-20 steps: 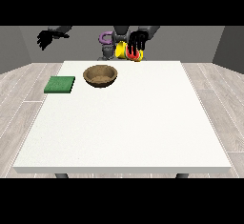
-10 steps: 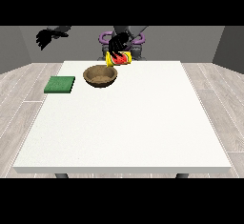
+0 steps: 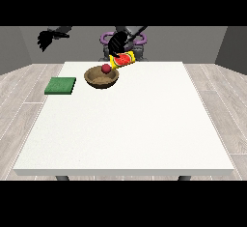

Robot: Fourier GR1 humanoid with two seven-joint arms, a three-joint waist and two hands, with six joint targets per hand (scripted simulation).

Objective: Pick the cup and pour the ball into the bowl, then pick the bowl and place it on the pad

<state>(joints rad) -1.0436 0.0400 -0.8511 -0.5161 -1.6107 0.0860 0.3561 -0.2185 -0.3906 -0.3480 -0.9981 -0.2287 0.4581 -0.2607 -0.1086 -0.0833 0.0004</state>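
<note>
Surface: white desk [image 3: 125, 129], wide bare front; grey floor around it.
Pad [image 3: 61, 85]: green, flat, near desk's left edge, apart from bowl; nothing between.
Bowl [image 3: 101, 77]: brown, likely stiff and light; take by rim.
Ball [image 3: 105, 68]: red, at bowl's mouth; would roll.
Cup [image 3: 123, 60]: yellow-red, tipped sideways over bowl.
Hand at view's right [image 3: 117, 43]: curled round cup.
Hand at view's left [image 3: 47, 38]: raised, off desk; fingers unclear.

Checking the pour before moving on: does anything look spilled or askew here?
Nothing spilled. The cup is tipped on its side above the bowl, held by the hand near the view's middle. The red ball sits at the bowl's rim.
</note>
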